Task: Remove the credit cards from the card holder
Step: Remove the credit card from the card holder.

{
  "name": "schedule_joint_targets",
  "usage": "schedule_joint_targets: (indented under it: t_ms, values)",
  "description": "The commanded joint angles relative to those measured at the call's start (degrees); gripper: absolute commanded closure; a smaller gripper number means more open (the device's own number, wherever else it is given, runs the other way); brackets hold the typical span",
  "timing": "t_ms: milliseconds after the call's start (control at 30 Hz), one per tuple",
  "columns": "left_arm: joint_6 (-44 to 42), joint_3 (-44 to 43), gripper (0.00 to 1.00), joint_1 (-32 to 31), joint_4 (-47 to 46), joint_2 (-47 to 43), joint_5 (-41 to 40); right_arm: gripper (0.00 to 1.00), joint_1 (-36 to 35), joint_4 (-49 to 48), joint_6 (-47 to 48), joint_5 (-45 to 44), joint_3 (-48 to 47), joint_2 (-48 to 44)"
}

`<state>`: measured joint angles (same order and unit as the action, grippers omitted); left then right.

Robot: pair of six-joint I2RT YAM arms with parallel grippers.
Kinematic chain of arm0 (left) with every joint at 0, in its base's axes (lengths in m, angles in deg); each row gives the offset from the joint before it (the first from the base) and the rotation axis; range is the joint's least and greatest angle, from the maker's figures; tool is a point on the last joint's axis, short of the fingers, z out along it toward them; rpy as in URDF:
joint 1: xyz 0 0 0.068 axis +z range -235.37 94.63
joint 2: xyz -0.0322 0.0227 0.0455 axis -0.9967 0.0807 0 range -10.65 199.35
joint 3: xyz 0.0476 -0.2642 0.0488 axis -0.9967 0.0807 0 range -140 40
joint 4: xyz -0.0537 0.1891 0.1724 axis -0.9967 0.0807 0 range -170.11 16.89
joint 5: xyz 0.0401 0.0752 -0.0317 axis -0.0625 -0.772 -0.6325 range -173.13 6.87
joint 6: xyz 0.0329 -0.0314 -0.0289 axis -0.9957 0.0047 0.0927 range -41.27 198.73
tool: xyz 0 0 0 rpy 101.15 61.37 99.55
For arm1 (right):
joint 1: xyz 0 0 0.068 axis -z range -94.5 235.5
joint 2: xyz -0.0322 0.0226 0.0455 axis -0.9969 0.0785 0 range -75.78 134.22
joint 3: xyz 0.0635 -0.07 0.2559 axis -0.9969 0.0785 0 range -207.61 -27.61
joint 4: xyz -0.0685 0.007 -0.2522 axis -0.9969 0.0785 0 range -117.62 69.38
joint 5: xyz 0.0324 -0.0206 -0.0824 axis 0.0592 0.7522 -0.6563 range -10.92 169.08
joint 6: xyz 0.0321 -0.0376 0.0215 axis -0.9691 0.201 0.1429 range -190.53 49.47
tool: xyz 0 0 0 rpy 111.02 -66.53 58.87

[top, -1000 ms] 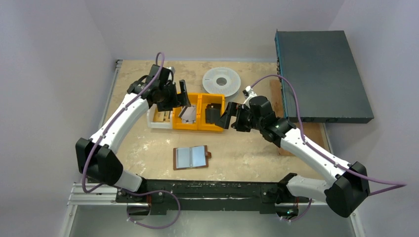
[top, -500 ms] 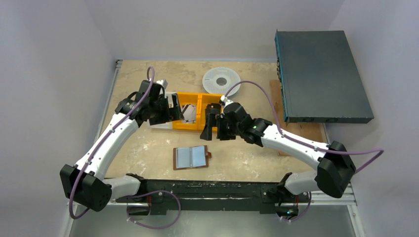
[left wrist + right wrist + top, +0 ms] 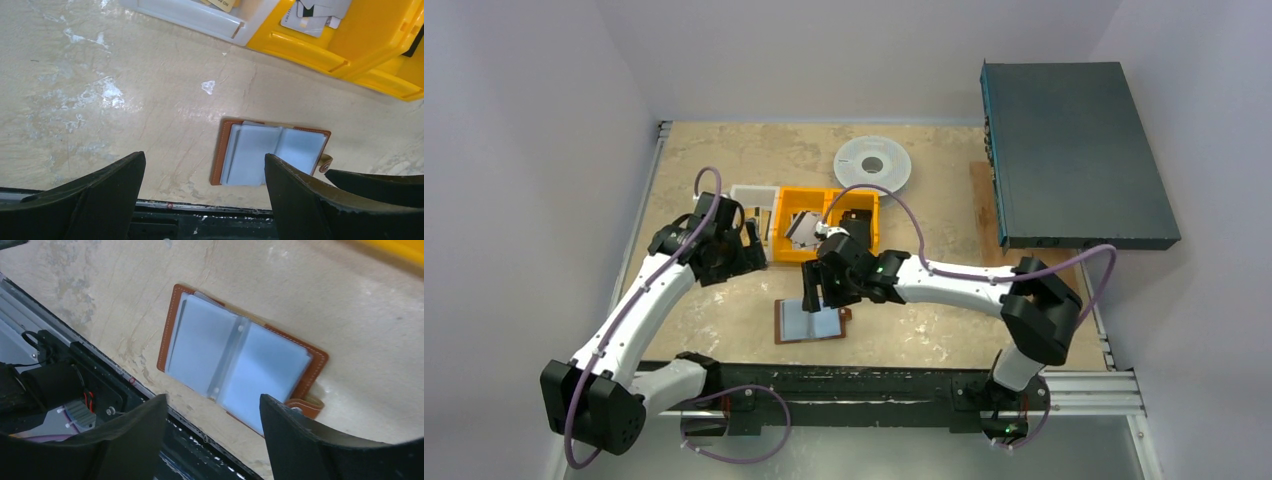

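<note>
Right gripper (image 3: 212, 410), jaws apart & empty, hovers over open brown leather card holder (image 3: 240, 367) by bench's near edge; risk: nips pale plastic sleeve (image 3: 200, 347) only, drags holder.

I can read nothing from here: the credit cards (image 3: 314, 24) lying in the orange bin (image 3: 372, 42) carry small dark print along an edge, but it is too blurred to make out.

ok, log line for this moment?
left gripper: open, empty | right gripper: open, empty, over card holder | card holder: open flat on table | cards: some in orange bin
</note>
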<state>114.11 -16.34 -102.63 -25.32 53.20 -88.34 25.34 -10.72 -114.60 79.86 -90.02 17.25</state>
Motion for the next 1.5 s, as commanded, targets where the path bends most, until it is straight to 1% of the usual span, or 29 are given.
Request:
schedule_joint_targets:
  t_ms: [0,33,267,367,567,667,733,900,1000,1067,1200,1300,1333,1467]
  values:
    - [1.2,1.7,0.11,2.1,-0.1,-3.8,-0.8,0.37,-2.2,0.5,0.1,-3.7,-5.4,4.7]
    - [1.2,2.1,0.11,2.5,-0.2,-4.3,-0.6,0.4,-2.7,0.7,0.3,-4.1,-6.4,6.0]
    - [1.8,4.0,0.11,5.2,-0.4,-6.2,2.7,0.43,-5.6,4.1,1.3,-7.8,-14.0,15.4]
    - [2.0,4.7,0.11,5.6,-0.9,-6.5,4.0,0.45,-6.3,5.2,1.4,-9.5,-15.6,17.8]
    - [2.2,5.2,0.11,6.0,-1.5,-6.9,4.7,0.45,-8.1,8.7,2.4,-14.6,-19.3,22.2]
    - [2.4,5.3,0.11,6.1,-1.8,-6.7,4.9,0.46,-8.5,10.2,2.3,-15.3,-20.6,24.6]
    - [2.6,5.6,0.11,6.1,-2.1,-6.5,4.9,0.51,-8.5,11.1,1.2,-15.5,-20.2,25.6]
    - [3.1,6.7,0.11,6.1,-3.3,-6.3,8.3,0.69,-8.3,9.7,0.4,-13.7,-16.7,26.0]
    - [3.3,7.8,0.12,6.1,-4.5,-6.4,10.5,0.8,-7.5,6.8,-0.2,-10.9,-13.7,25.0]
    - [3.5,9.2,0.13,6.1,-6.1,-6.4,13.4,0.86,-6.8,3.8,-0.6,-8.5,-11.1,23.7]
    - [5.1,12.8,0.19,6.0,-10.1,-5.8,19.7,0.92,-4.8,-0.9,-1.0,-4.4,-7.0,22.2]
    - [6.9,16.6,0.3,5.9,-13.5,-5.3,23.8,0.95,-3.2,-4.4,-1.4,-1.2,-4.2,21.7]
    - [7.5,17.7,0.34,5.7,-14.3,-5.1,24.6,0.96,-2.7,-5.4,-1.4,-1.0,-3.6,21.7]
    - [8.7,20.6,0.42,3.7,-16.3,-4.6,24.8,0.97,-1.2,-7.8,-1.8,2.3,-1.3,21.8]
